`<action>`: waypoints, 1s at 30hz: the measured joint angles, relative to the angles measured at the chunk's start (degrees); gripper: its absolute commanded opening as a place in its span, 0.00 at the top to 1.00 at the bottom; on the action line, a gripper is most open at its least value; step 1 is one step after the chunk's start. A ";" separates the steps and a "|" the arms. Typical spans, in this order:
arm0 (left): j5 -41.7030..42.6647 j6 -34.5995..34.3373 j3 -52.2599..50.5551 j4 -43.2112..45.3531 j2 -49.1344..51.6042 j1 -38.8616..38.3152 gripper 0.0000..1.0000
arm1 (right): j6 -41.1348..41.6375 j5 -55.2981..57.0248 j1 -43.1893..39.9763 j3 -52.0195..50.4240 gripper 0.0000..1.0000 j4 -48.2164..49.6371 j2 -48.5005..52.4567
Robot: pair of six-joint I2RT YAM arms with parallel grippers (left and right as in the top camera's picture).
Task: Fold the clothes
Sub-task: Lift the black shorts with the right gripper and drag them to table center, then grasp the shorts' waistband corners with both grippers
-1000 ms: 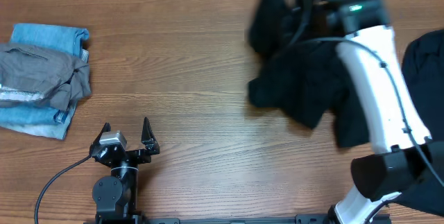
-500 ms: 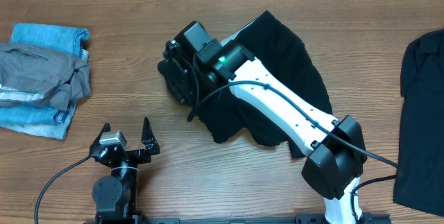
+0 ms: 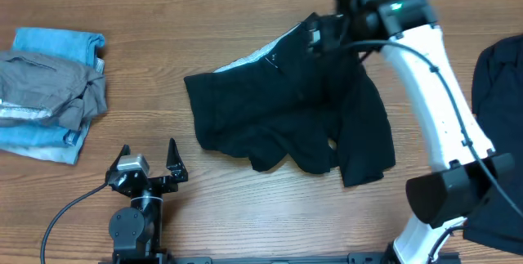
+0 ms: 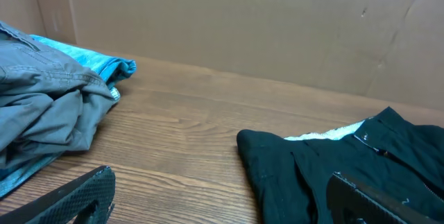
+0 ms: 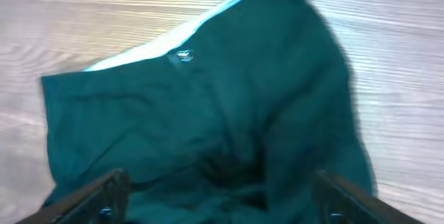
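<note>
The right gripper (image 5: 222, 193) is moving high above the black shorts (image 3: 278, 109), fingers spread wide and gripping nothing. The shorts are lying mid-way across the table (image 3: 245, 207), opened out but rumpled, whitish waistband (image 3: 245, 61) facing away, so folding is apparently not yet starting. The left gripper (image 3: 149, 159) is sitting with fingers parted, empty, well apart.

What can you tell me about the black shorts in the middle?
The black shorts look like soft cloth, spread out but wrinkled on the wooden table, waistband toward the far side. A whitish lining peeks out at the waist, near a small shiny snap. The leg ends are rumpled. The right tool is open above them.
</note>
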 measured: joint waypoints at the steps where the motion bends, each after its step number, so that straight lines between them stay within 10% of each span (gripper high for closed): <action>1: 0.00 0.00 0.00 0.00 0.00 0.00 0.00 | 0.79 -0.04 -1.22 0.00 0.46 -0.74 0.00; 3: -0.02 0.00 0.00 0.00 0.00 0.00 0.00 | 2.69 -0.09 -4.50 0.00 0.94 -3.91 0.13; 17: 12.41 0.17 4.68 0.22 1.88 0.00 0.00 | 4.79 -0.28 -9.25 -1.57 0.96 -4.11 0.57; 19: 13.60 0.50 11.89 -3.85 8.15 0.00 0.00 | 4.72 -0.46 -9.25 -1.73 0.72 -1.92 0.74; 21: 14.71 1.33 23.12 -8.15 19.65 0.00 0.00 | 3.80 -0.46 -9.25 -1.92 0.00 1.42 0.98; 30: 30.12 4.24 84.39 -51.60 87.17 -0.07 0.00 | -2.97 -0.44 -9.25 -2.12 0.00 8.52 1.55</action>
